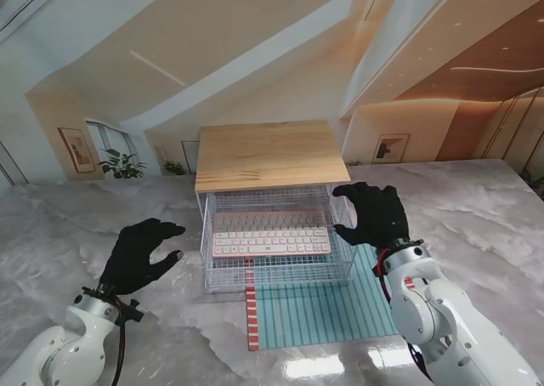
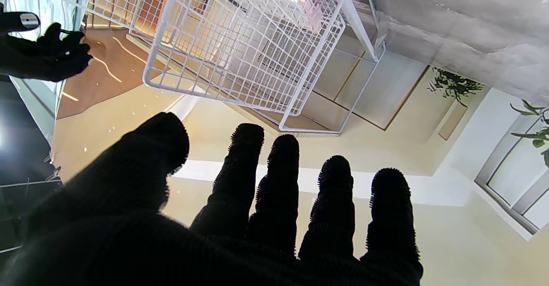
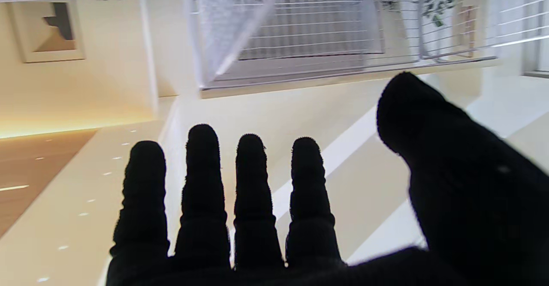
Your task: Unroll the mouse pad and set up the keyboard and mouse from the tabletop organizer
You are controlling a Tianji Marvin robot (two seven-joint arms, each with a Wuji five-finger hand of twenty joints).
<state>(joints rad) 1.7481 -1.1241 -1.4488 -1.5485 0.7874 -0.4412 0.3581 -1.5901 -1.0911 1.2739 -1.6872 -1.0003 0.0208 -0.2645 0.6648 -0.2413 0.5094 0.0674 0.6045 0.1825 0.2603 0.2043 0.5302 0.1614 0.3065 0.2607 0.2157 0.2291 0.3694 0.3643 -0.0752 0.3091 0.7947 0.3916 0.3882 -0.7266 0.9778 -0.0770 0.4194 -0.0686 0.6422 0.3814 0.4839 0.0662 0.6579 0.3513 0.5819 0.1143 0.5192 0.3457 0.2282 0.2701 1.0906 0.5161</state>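
Observation:
A white wire organizer (image 1: 276,237) with a wooden top (image 1: 270,154) stands mid-table. Inside it lies a white and pink keyboard (image 1: 271,242). No mouse can be made out. A teal striped mouse pad (image 1: 327,311) with a red edge lies flat in front of the organizer, nearer to me. My left hand (image 1: 140,255) hovers open to the left of the organizer, apart from it. My right hand (image 1: 375,215) is open beside the organizer's right wall, fingers spread and close to the wire. The wire basket (image 2: 240,41) shows in the upper part of the left wrist view, and the mesh (image 3: 309,28) shows past my right fingers.
The grey marble table (image 1: 76,233) extends on both sides of the organizer. Painted walls and a potted plant (image 1: 121,163) form the backdrop beyond the far edge.

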